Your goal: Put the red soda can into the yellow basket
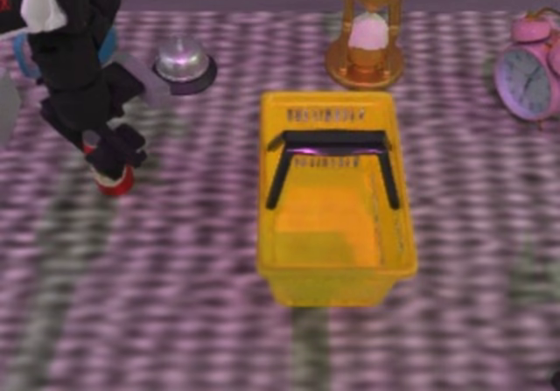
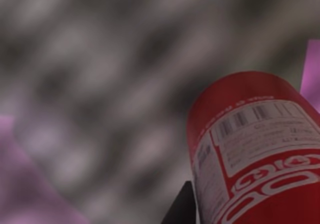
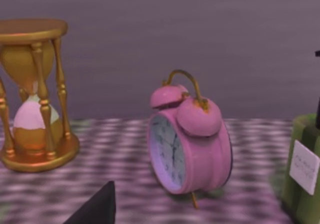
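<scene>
The red soda can [image 1: 115,181] stands at the left of the table, mostly covered from above by my left gripper [image 1: 118,157]. In the left wrist view the red soda can [image 2: 255,154] fills the near side with its white label showing. One black fingertip [image 2: 184,206] presses against its side, so the left gripper is shut on it. The yellow basket [image 1: 337,273] sits at the table's middle, to the right of the can, with its black handles [image 1: 331,139] folded across the far end. My right gripper [image 3: 160,220] is parked off the right side, open, with only one fingertip [image 3: 102,206] showing.
A silver bell [image 1: 182,61] sits behind the can. A gold hourglass [image 1: 367,37] stands behind the basket. At the far right is a pink alarm clock [image 1: 529,72], with a green labelled object [image 3: 302,176] beside it. The cloth [image 1: 157,303] is patterned purple.
</scene>
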Available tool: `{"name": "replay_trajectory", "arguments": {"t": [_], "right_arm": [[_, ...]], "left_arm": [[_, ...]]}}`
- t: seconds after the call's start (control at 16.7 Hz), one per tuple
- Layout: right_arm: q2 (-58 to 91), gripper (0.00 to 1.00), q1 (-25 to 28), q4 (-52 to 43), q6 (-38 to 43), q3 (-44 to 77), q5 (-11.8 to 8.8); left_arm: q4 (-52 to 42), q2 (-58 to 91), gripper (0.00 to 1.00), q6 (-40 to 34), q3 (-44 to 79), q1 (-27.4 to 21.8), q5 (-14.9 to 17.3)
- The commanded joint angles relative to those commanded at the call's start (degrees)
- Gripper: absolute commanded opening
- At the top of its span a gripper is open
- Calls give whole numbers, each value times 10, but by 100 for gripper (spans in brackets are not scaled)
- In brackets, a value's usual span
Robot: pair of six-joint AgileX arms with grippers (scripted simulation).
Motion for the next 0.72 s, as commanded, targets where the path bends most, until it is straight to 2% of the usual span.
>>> {"name": "replay_trajectory", "arguments": {"t": [0.12,0.3,0.48,0.72], "right_arm": [[0,100,0,0,0,0,0],[0,100,0,0,0,0,0],[0,100,0,0,0,0,0],[0,100,0,0,0,0,0]], "left_arm": [[6,0,0,-2,-1,-1,5],[57,2,0,-18,-8,-8,47],[156,2,0,-52,-24,-17,124],[348,-2,0,-116,-58,-33,260]]}}
